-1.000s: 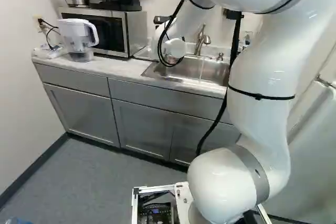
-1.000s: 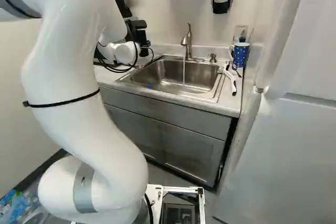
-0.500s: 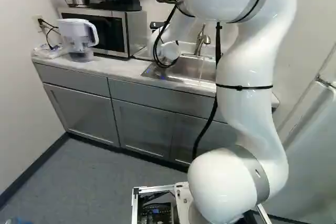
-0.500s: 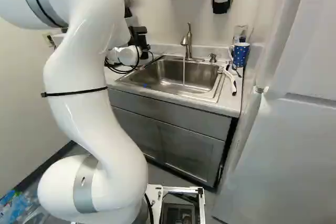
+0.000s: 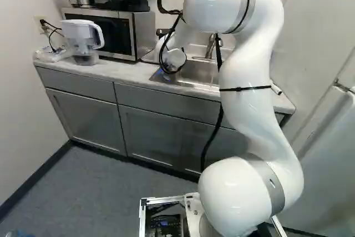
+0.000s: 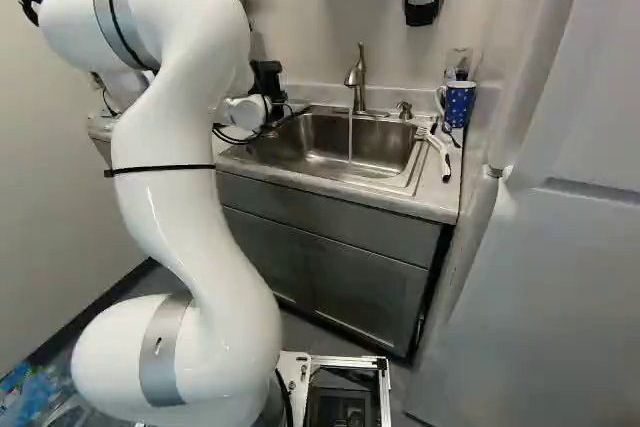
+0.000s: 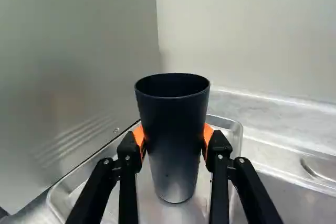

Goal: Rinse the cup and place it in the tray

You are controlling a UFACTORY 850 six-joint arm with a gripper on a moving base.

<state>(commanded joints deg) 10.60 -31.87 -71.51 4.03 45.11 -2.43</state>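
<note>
In the right base view, only a black part of my gripper shows beside the white wrist, at the sink's left end; its fingertips are hidden. The wrist view has my gripper shut on a dark, tapered cup, with an orange pad against either side. The cup is upright, open end up, over a shiny metal tray. Whether its bottom touches the tray I cannot tell. Water runs from the faucet into the sink.
The microwave stands left of the sink, its metal side close beside the gripper. A pitcher is farther left. Right of the sink are a blue dotted mug and a white brush. The wall rises behind the tray.
My arm's upper joints have swung, leftward in the left base view and rightward in the right base view. The wrist has shifted slightly nearer and lower. The base has not moved.
</note>
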